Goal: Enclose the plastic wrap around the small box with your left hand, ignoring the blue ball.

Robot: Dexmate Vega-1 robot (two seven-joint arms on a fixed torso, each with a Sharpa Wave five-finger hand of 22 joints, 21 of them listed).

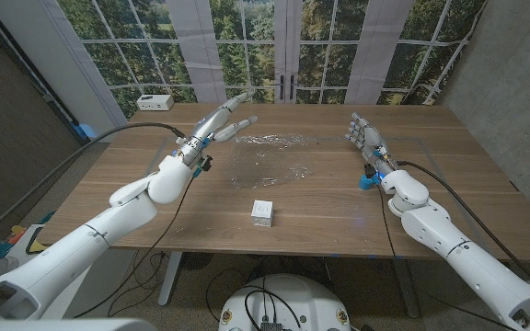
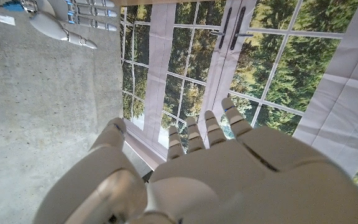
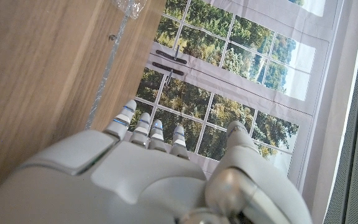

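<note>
A sheet of clear plastic wrap (image 1: 270, 161) lies crumpled and spread on the wooden table (image 1: 449, 165), at its middle. The small white box (image 1: 263, 212) stands apart from it, nearer the front edge. My left hand (image 1: 217, 127) hovers over the wrap's left rim, fingers stretched out and apart, holding nothing; the left wrist view shows its palm (image 2: 229, 168) against the windows. My right hand (image 1: 364, 138) stands open at the right of the wrap, fingers pointing up. A small blue thing (image 1: 368, 180), perhaps the ball, sits beside the right wrist. A corner of the wrap (image 3: 131, 6) shows past my right hand (image 3: 148, 180).
A white device (image 1: 155, 101) sits at the table's back left corner. Windows and a door run behind the table. A concrete wall stands at the right. My right hand (image 2: 73, 18) also appears far off in the left wrist view.
</note>
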